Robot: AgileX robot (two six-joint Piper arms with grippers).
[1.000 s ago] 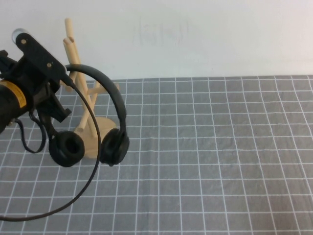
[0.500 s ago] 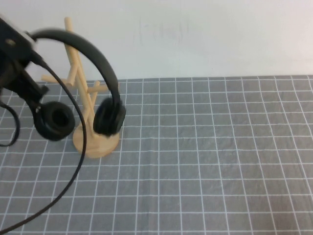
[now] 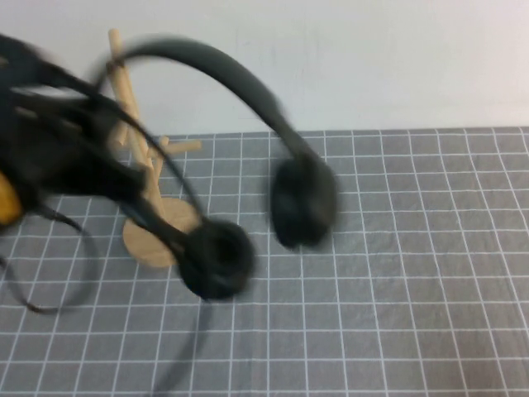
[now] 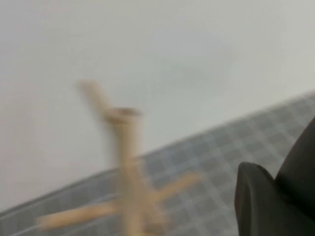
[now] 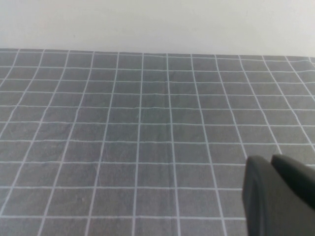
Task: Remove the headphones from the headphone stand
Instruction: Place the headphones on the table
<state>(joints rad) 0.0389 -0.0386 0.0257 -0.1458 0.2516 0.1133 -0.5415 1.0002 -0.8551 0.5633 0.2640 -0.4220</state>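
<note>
High view: matte black over-ear headphones [image 3: 304, 203], light and springy, hung clear of the wooden tree-shaped stand [image 3: 142, 245] at ten o'clock. The left gripper [image 3: 58, 157] at nine o'clock had its jaws narrow on the thin headband, probably the best hold. The right gripper [image 5: 280, 196] hovered over the bench, jaws shut on nothing.

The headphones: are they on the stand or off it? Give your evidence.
Off. The headphones hang in the air from the left gripper, ear cups clear of the headphone stand. The right gripper idles over bare cloth.
</note>
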